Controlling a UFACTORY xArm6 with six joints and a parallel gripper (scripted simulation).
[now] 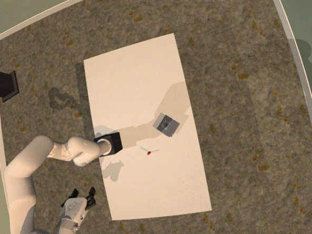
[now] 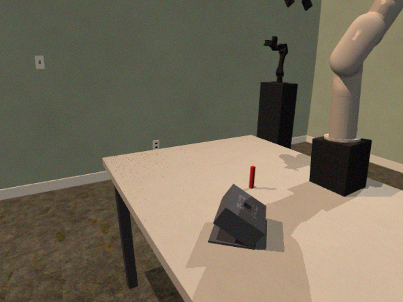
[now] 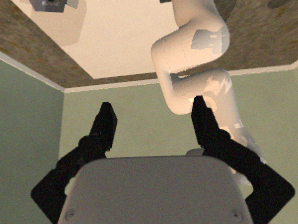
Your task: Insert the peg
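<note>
tool [image 1: 82, 196] wide, held nothing, hung off the worktop's [image 1: 126, 79] left edge, well apart from parts | arm base [image 1: 116, 143] sat on worktop edge | peg [image 1: 148, 153] stood upright on worktop between base and panel, free for a side grasp | panel [image 1: 166, 124] sloped, hole [image 1: 166, 124] unfilled | pick not started

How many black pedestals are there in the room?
2. One black pedestal stands on the table under the white arm; a taller pedestal stands on the floor beyond, carrying a small black robot arm.
</note>
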